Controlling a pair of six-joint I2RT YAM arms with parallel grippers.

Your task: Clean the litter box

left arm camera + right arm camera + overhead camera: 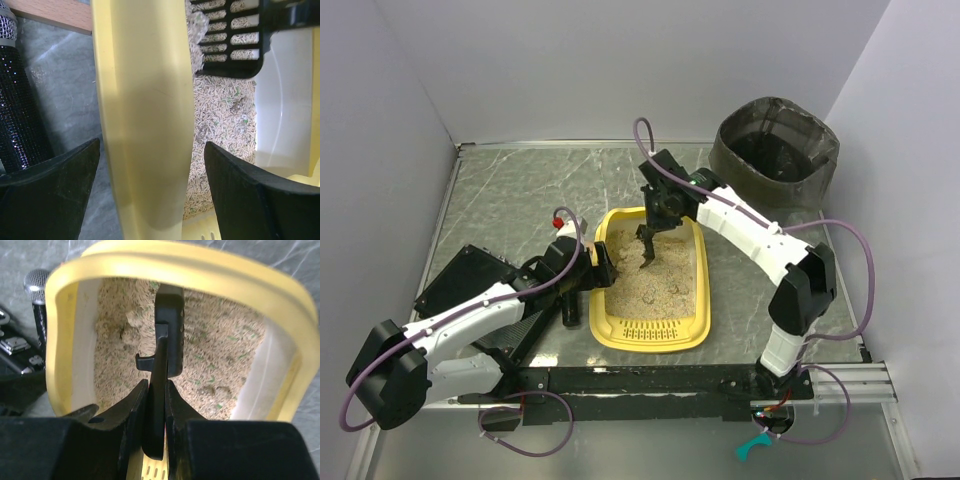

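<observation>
The yellow litter box (703, 300) lies mid-table, holding beige litter (655, 285), with its slotted grille at the near end. My left gripper (592, 272) is open and straddles the box's left rim (145, 110); its fingers (60, 165) stand on either side with gaps showing. My right gripper (655, 222) is shut on the handle of a black slotted scoop (646, 255) and holds it over the far half of the litter. The right wrist view shows the scoop (169, 325) edge-on between the fingers (135, 405), with clumps (134, 317) beside it. The scoop's grid (235, 35) hangs above the litter (220, 125).
A dark grey bin (775, 150) with a bag liner stands at the far right corner. A black flat board (465, 280) lies at the left. A black mesh-headed rod (20, 100) lies beside the box's left wall. A small red-tipped object (558, 221) sits behind my left gripper.
</observation>
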